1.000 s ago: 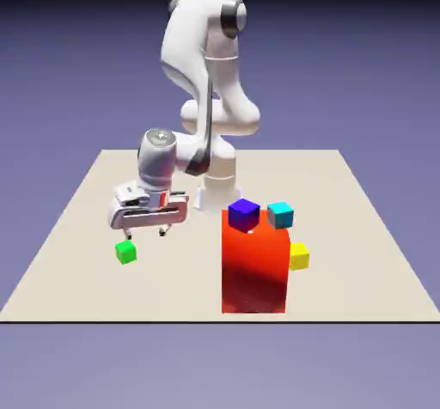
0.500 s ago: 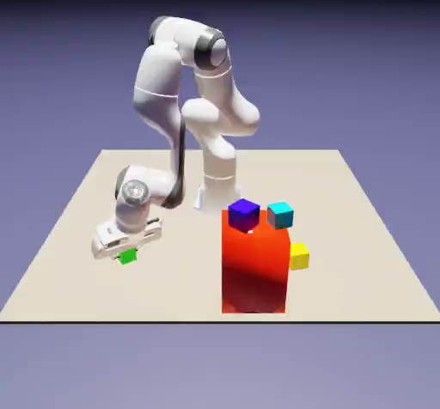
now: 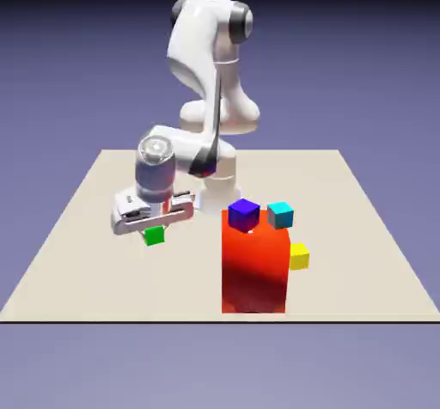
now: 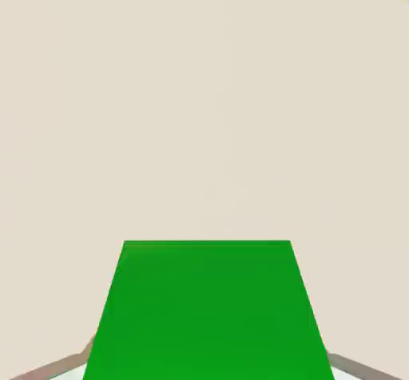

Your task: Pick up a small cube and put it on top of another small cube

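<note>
Green cube (image 3: 154,235): you find it pinched in the gripper (image 3: 153,231), lifted off the table (image 3: 77,253), left of the red block (image 3: 253,270).
Gripper: pressed onto the cube's sides.
Purple cube (image 3: 244,214): on the red block.

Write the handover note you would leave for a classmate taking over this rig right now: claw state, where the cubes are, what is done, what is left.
Claw: shut on the small green cube, which is held clear of the table; the hand view shows it large between the fingertips.
Other things: purple cube on top of the big red block; cyan cube and yellow cube at the block's right side in the exterior view.
Done: the pick.
Left: carry the green cube over another small cube, set it on top, release.
</note>
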